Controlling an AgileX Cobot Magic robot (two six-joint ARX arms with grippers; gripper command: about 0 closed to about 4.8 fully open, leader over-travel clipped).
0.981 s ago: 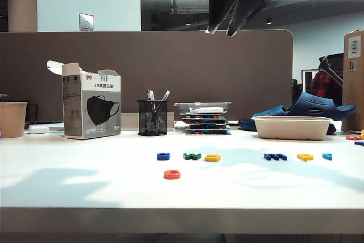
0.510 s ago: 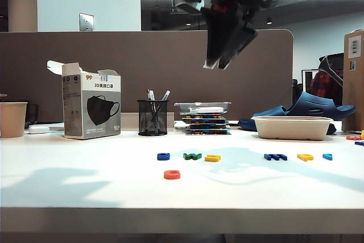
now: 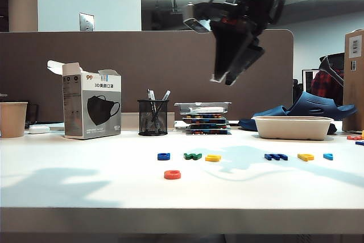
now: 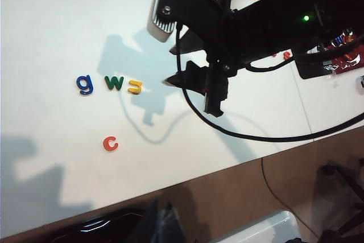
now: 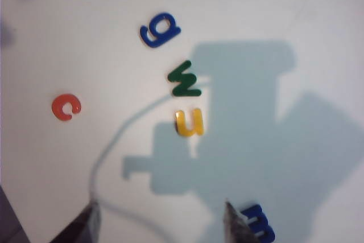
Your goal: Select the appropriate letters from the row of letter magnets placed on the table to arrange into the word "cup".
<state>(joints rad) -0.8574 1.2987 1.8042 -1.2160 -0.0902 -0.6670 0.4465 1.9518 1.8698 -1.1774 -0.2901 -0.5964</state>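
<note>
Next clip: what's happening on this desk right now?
A two-arm robot is spelling "cup" from letter magnets on the white table. The red-orange c already lies apart, in front of the row. The right gripper hangs open and empty high above the row, with the yellow u below it, lying beside the green letter. The yellow p waits in the row. The left gripper is out of view.

The right gripper [image 3: 223, 78] hangs high above the bench [image 3: 85, 186], angled downward, its two fingers [image 5: 234, 223] spread wide and holding nothing. The left gripper is out of view.
</note>
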